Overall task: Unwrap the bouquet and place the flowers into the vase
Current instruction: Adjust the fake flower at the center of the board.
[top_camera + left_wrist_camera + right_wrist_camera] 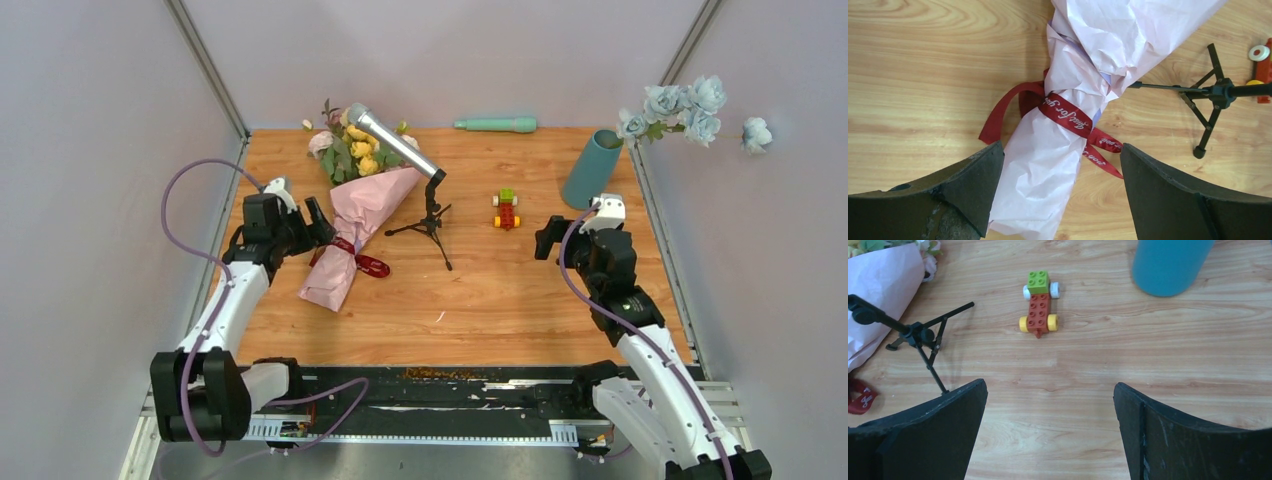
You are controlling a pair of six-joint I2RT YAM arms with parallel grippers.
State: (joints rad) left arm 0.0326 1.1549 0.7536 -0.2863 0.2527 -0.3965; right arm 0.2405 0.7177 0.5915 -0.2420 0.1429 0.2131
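The left gripper (1060, 150) sits lower than the right one, jaws spread wide and clasping nothing. Its fingers (973, 185) hover just left of the paper wrap (1048, 170), beside the dark red ribbon (1068, 117). The bouquet (360, 205) lies flat on the table (500, 300) at about 10 o'clock of the board. The microphone stand (430, 215) is just beside it at its 3 o'clock. Further right come a toy brick car (506, 209), then the vase (592, 168) upright at 2 o'clock, well apart from the bouquet. The right gripper (1050, 390) hangs spread over bare wood, empty.

The ribbon looks knotted tight, so a pinch on the paper would likely drag the whole bundle rather than free it. The microphone head leans over the flowers (355, 150), and a stand leg lies close to the wrap. Any lift or sideways pull could therefore tip the stand. Thin paper may also tear or crush the stems.

The bouquet's long axis runs roughly 7 o'clock to 1 o'clock. The blooms point away from the arms and the narrow stem end points toward them.
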